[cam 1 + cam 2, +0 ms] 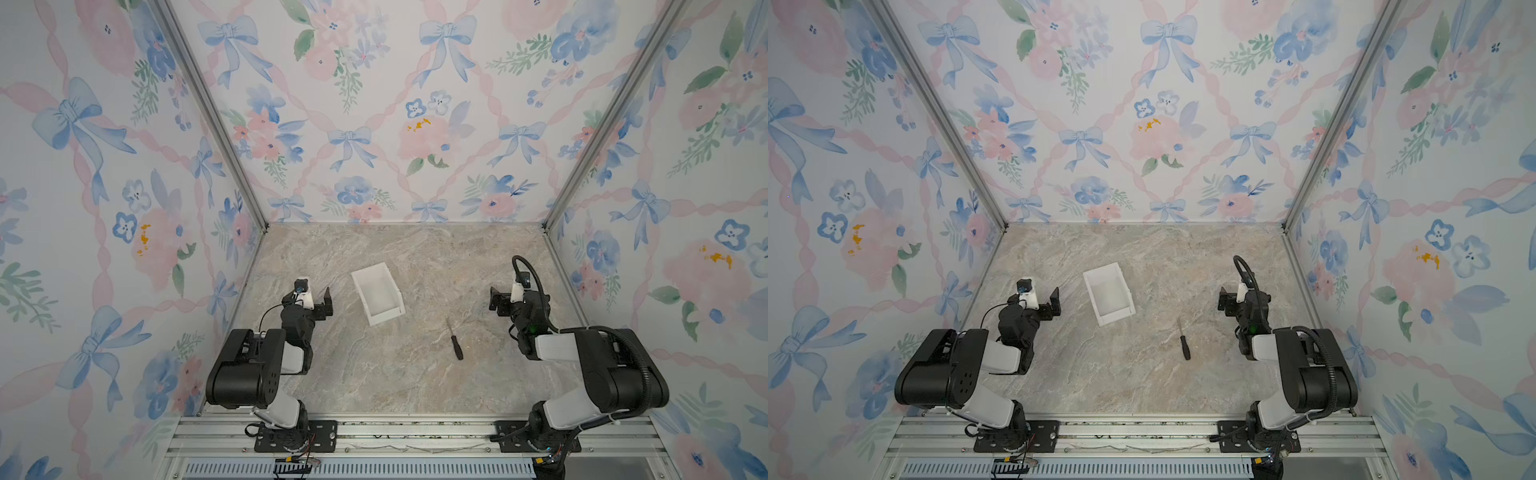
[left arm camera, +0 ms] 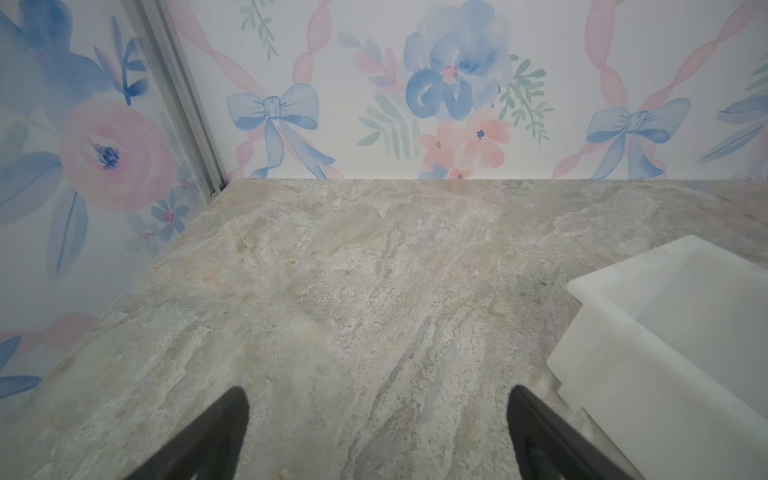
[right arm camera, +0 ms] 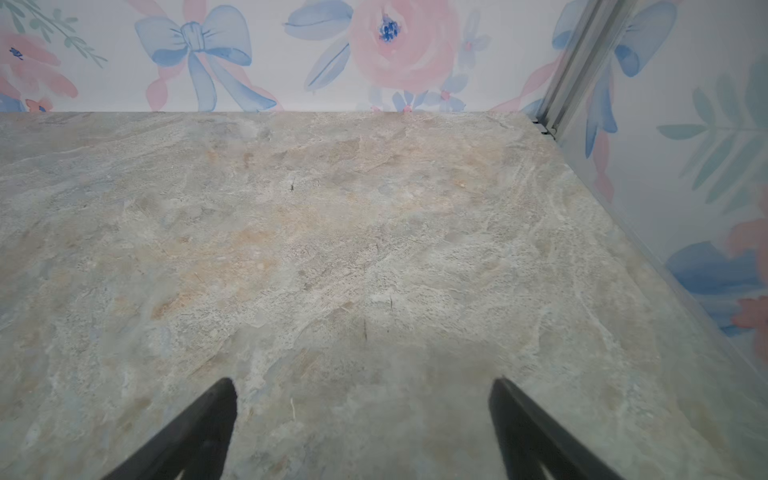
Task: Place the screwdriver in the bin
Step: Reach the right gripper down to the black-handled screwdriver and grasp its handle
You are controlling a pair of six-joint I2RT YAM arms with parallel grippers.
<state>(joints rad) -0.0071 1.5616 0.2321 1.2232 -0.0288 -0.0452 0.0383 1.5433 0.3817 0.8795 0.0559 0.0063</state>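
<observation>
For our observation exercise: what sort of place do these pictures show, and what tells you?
Probably a robot test cell, not a home: two arms bolted to an aluminium rail, a stone-patterned table boxed in by flowered panels on metal posts, holding a white bin and a screwdriver.

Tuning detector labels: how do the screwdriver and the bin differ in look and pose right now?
Colour: the screwdriver has a black handle and a thin grey shaft; the bin is all white.
Shape and pose: the screwdriver is slim and lies flat; the bin is boxy, open-topped and upright.
Size: the screwdriver looks shorter than the bin's long side.
Shared: both rest on the table, apart from each other and untouched.
</observation>
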